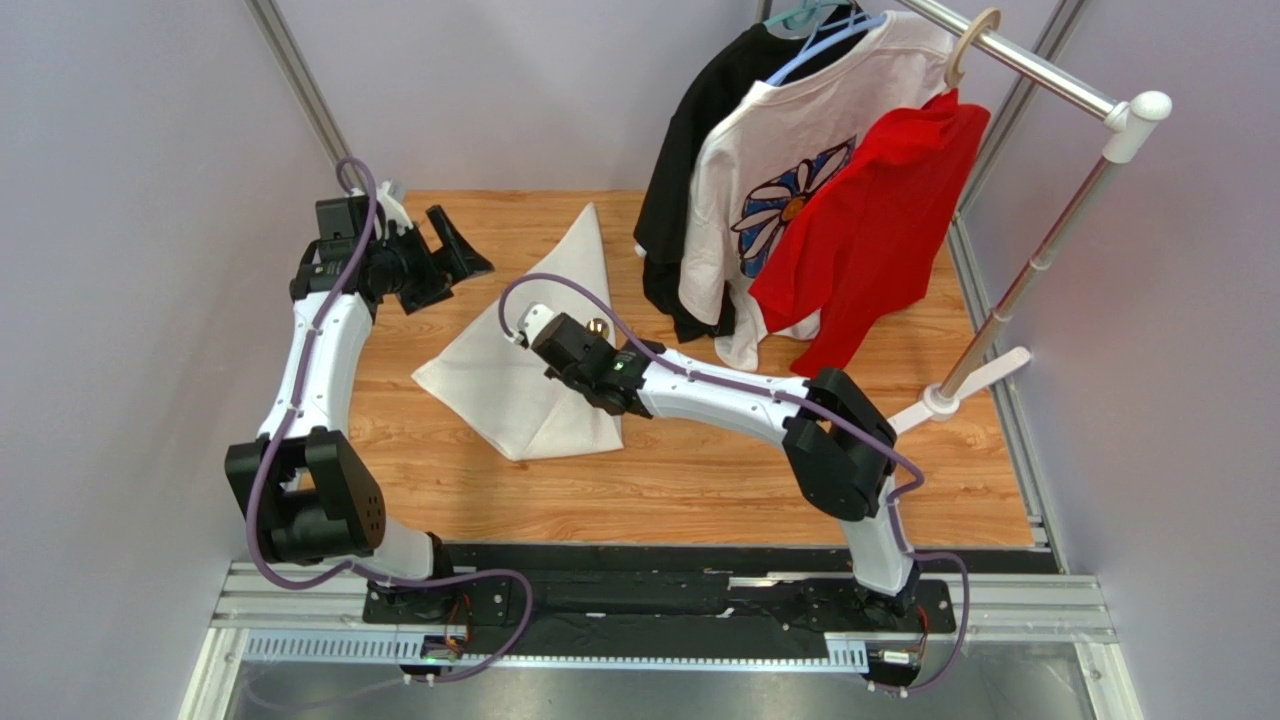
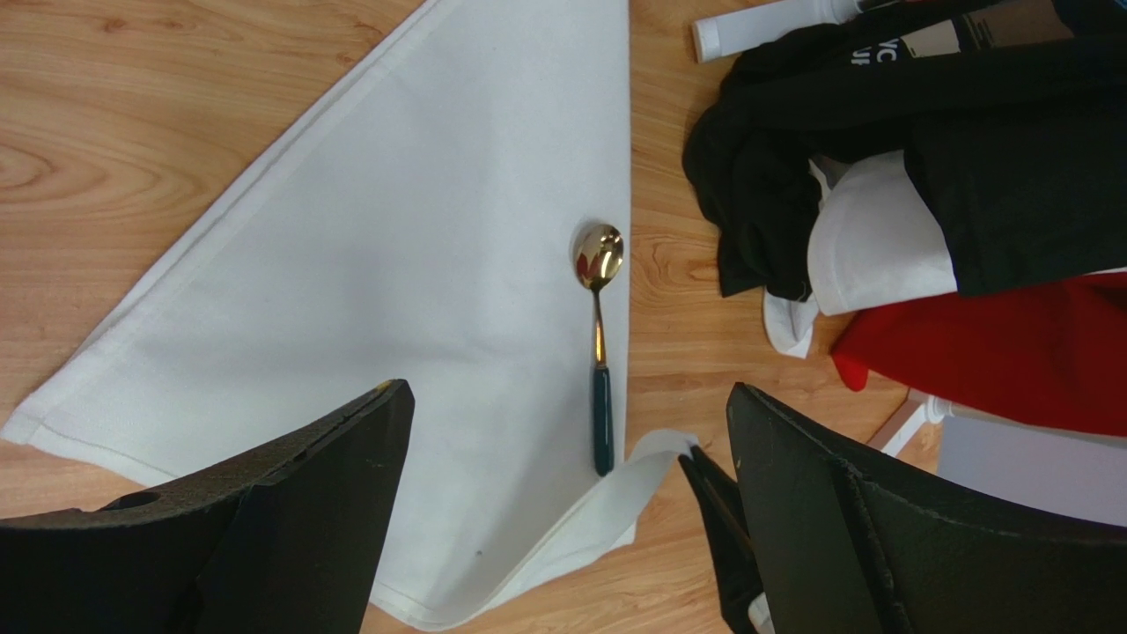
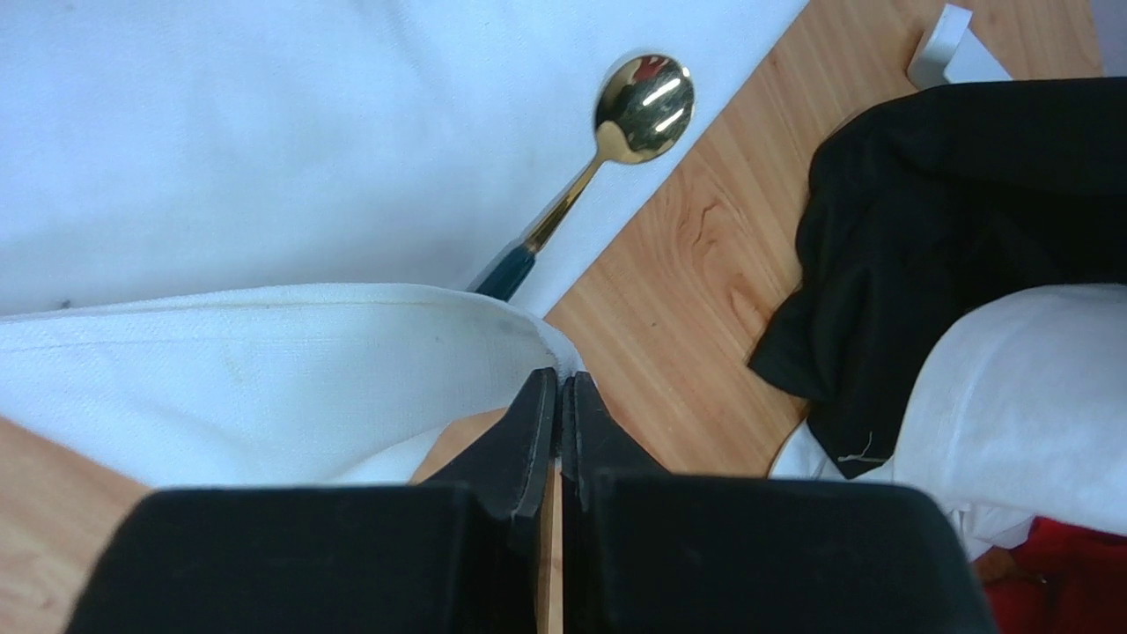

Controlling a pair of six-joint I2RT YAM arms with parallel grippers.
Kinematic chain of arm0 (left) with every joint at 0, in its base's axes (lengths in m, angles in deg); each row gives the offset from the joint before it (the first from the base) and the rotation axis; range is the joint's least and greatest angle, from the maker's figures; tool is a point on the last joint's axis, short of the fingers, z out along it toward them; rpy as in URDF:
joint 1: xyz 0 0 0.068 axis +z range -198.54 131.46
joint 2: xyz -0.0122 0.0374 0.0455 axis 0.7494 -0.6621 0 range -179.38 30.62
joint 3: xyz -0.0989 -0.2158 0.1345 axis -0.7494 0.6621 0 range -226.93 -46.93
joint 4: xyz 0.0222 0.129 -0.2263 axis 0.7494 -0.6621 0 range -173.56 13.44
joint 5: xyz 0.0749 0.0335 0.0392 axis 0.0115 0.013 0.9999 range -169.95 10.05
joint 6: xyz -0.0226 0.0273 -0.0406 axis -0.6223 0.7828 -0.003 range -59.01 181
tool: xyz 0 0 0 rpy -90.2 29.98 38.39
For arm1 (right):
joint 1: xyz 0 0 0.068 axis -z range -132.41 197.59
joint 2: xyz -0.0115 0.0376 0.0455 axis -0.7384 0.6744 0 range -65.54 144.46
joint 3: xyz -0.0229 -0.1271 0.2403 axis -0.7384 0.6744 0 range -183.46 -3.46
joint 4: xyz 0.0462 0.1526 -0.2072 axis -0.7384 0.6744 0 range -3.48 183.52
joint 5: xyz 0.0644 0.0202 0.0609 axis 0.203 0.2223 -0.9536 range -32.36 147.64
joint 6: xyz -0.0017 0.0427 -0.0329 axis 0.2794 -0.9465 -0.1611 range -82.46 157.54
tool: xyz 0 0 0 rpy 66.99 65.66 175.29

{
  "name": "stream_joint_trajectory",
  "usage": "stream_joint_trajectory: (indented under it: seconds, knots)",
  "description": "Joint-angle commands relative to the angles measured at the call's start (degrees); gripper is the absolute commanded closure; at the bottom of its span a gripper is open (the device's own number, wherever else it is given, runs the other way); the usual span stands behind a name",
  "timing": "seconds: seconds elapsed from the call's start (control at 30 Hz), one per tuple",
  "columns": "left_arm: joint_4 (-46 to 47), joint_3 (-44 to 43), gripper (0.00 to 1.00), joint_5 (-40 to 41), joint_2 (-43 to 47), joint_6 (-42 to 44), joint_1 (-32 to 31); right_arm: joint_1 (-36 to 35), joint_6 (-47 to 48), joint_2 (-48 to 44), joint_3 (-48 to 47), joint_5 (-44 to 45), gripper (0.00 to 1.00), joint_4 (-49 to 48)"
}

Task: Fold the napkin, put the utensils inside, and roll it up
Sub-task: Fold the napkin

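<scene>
The napkin [image 1: 526, 368] lies folded into a triangle mid-counter [image 1: 706, 480], with the spoon [image 2: 598, 346] along its edge at centre frame. The right gripper [image 3: 557, 391] pinches a lifted corner in tight jaws, seemingly to draw it over the handle, whose end the cloth hides. The left gripper [image 2: 566, 396] hovers, jaws wide.

No word, number or brand can be read with confidence. In the left wrist view, the black garment [image 2: 1019, 172] carries a few pale letters near the top edge of the frame, but they are cut off and too small to make out.
</scene>
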Motion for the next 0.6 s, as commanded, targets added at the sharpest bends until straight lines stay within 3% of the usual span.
stream_joint_trajectory:
  seconds: [0.0,0.57]
  knots:
    - [1.8,0.2,0.02,-2.3,1.8,-0.9,1.0,1.6,4.6,3.3,-5.2,0.3,1.00,-1.9]
    - [2.4,0.5,0.02,-3.4,1.5,-1.4,1.6,5.4,9.5,9.8,-10.9,2.8,1.00,-6.2]
